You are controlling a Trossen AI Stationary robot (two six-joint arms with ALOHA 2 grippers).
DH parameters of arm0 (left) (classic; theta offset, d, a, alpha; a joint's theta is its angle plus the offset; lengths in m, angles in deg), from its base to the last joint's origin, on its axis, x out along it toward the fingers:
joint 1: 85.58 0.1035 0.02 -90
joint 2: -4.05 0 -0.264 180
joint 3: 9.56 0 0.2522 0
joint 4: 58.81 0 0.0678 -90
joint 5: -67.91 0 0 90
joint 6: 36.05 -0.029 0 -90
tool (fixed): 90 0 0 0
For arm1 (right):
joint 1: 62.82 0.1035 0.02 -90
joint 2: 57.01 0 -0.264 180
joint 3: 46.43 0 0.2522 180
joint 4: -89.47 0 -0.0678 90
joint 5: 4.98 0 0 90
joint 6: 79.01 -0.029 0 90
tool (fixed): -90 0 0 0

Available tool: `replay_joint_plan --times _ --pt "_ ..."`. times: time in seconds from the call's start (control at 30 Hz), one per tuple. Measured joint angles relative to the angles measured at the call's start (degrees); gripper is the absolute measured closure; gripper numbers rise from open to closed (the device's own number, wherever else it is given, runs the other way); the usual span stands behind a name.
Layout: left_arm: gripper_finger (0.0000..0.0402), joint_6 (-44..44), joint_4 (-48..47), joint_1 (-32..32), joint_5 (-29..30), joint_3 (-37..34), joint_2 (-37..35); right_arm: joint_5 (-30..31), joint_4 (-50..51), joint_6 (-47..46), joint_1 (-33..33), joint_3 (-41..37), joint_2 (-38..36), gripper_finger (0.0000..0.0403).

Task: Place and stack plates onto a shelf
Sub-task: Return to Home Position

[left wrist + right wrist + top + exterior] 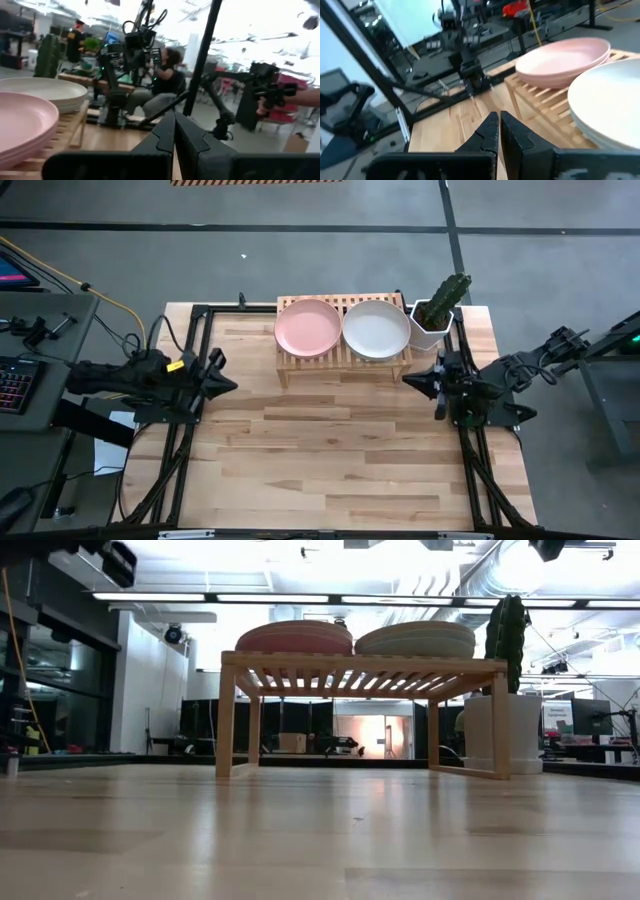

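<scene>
Pale plank table [330,460] bears the shelf [340,366]; beyond, a person [162,82] sits.

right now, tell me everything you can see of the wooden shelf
The shelf is a low light-wood rack, slatted top on straight legs, standing level near the table's far edge. A stack of pink plates fills its left half, pale plates its right. A white pot stands close by its right end; contact unclear. The left gripper and right gripper are moving, shut, clear of it.
</scene>
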Motion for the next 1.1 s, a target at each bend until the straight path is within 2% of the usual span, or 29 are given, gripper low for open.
replay_joint_plan --times 0.17,0.33,0.43,0.57,0.7,0.8,0.93,1.1 --pt "0.0402 2.8 7.3 0.0 -2.7 -8.6 -5.5 3.5 -2.8 -0.6 0.0 0.0 0.0 0.0403" --pt "0.0401 3.6 10.5 0.0 -4.5 -14.7 -11.8 4.4 -2.9 -5.9 0.0 0.0 0.0 0.0403" --pt "0.0402 2.5 12.7 0.1 -4.9 -17.9 -11.6 4.6 -2.9 -7.7 0.0 0.0 0.0 0.0403" --pt "0.0401 2.0 8.2 1.0 -4.9 -18.1 -11.7 5.0 -3.1 -7.7 0.0 0.0 0.0 0.0403" --pt "0.0402 3.9 9.0 2.0 -6.3 -18.1 -11.6 5.3 -3.0 -8.8 0.0 0.0 0.0 0.0403" --pt "0.0402 6.9 6.9 2.7 -4.5 -18.1 -11.6 5.1 -1.8 -11.5 0.0 0.0 0.0 0.0403" --pt "0.0402 12.9 3.0 2.8 -2.1 -18.1 -11.6 1.9 -1.0 -10.7 0.1 0.0 0.0 0.0403" --pt "0.0402 14.1 0.6 2.8 -1.4 -18.1 -11.6 -2.4 -3.6 -8.5 -0.4 -3.6 -0.1 0.0403"
